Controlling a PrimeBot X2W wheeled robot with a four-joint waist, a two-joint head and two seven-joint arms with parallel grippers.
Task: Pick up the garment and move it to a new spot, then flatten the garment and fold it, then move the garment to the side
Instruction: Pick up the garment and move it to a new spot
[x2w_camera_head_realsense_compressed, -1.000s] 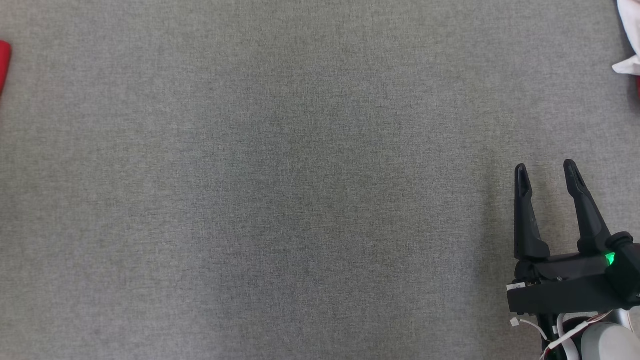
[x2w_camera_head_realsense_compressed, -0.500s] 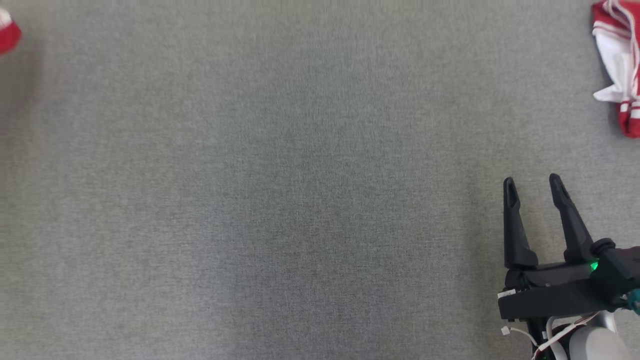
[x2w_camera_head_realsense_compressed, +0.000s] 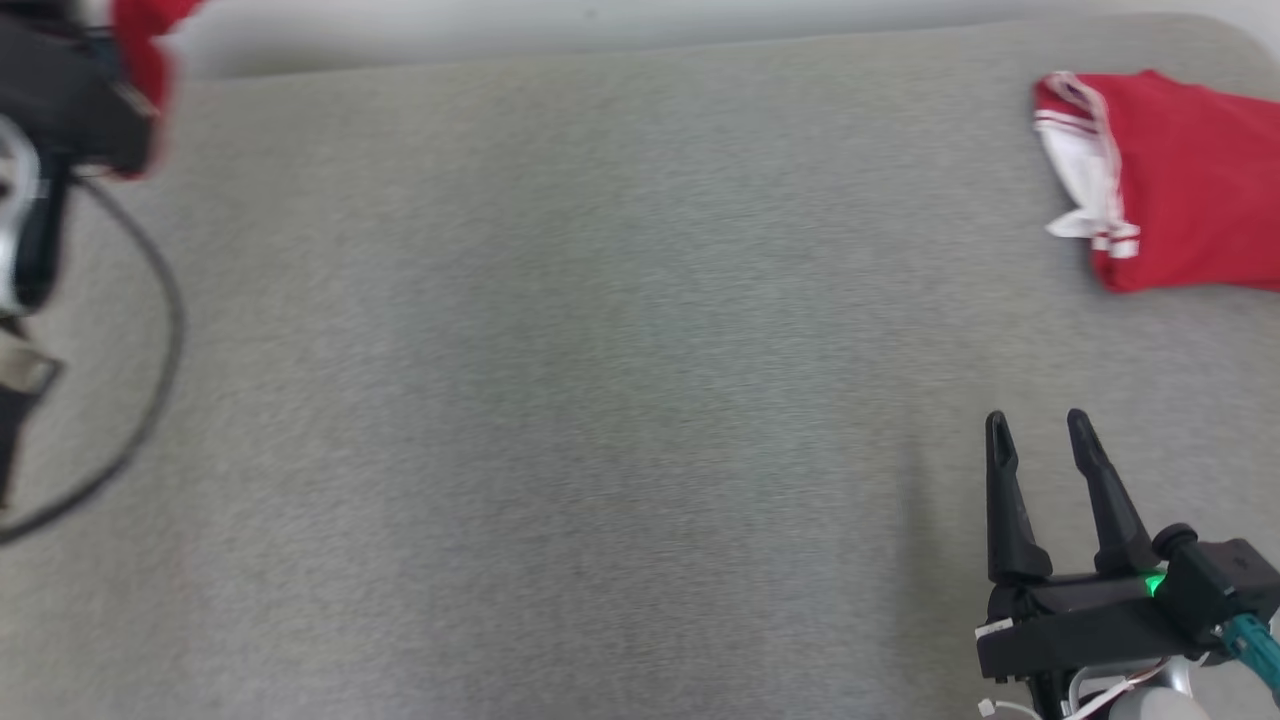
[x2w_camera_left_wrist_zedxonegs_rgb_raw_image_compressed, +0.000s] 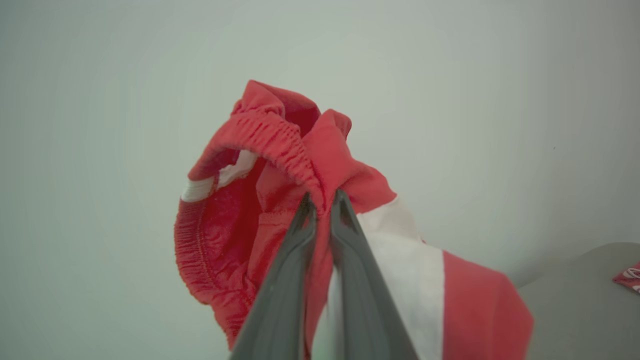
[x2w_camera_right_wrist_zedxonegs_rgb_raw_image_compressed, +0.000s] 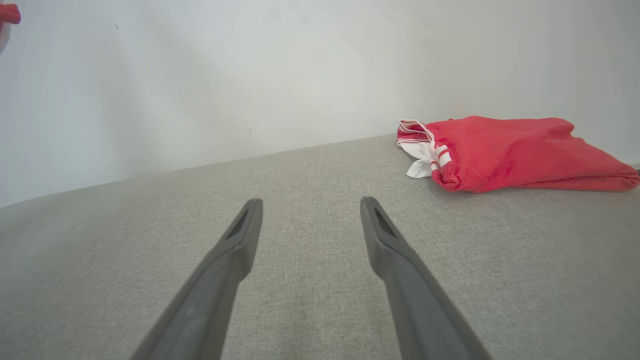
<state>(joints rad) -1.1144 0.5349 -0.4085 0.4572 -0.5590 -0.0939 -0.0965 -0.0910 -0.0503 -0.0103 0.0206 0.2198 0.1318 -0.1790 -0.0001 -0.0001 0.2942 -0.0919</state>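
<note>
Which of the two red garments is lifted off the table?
The garment pinched in the left pincer; the other garment lies on the grey table, far right.

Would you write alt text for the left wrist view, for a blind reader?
The left gripper, jaws shut, holds a red garment with white panels by its elastic waistband against a pale wall. A corner of the grey surface shows at lower right.

Red with a broad white panel and a white strip inside the waistband on the held garment (x2w_camera_left_wrist_zedxonegs_rgb_raw_image_compressed: 345, 170), far left. Red, white-edged with thin red-and-white stripes, on the folded garment (x2w_camera_head_realsense_compressed: 1180, 170), far right. Flecked grey across the cloth surface (x2w_camera_head_realsense_compressed: 600, 400). Black on the right gripper (x2w_camera_head_realsense_compressed: 1037, 417), near right, with a green light (x2w_camera_head_realsense_compressed: 1153, 585) and teal cable (x2w_camera_head_realsense_compressed: 1250, 640).
</note>
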